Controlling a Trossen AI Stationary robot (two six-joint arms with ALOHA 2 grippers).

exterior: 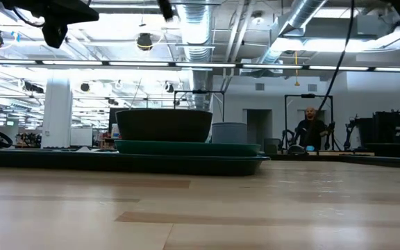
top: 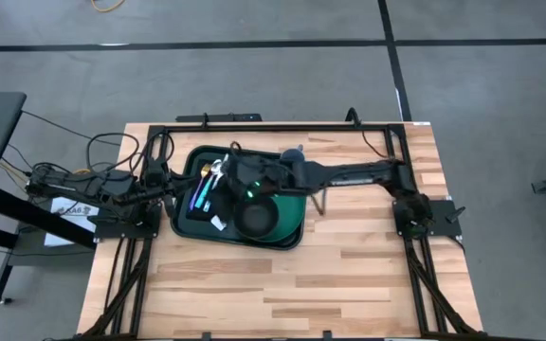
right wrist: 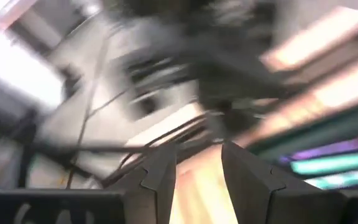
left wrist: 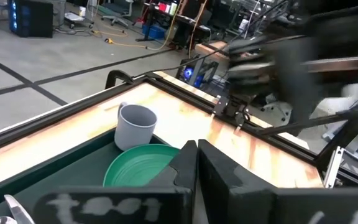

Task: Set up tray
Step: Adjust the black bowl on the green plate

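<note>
The dark green tray [top: 290, 237] lies left of the table's middle and also shows in the low view [exterior: 82, 161]. On it rest a round green plate [exterior: 186, 147] carrying a black bowl [top: 254, 218], a grey cup [left wrist: 135, 124], and a flat black rectangle [top: 200, 208] with colourful utensils. My right gripper [right wrist: 197, 171] reaches from the right over the tray's far left part [top: 226, 173]; it is open, with nothing between its fingers. My left gripper [left wrist: 196, 155] is shut and hovers over the tray's left edge [top: 173, 187].
A black frame [top: 254, 126] runs along the table's far edge and its sides. Bare wood [top: 282, 284] stretches from the tray to the near edge. The right arm's link [top: 349, 173] spans the table's right half. A person [exterior: 311, 128] stands far off in the room.
</note>
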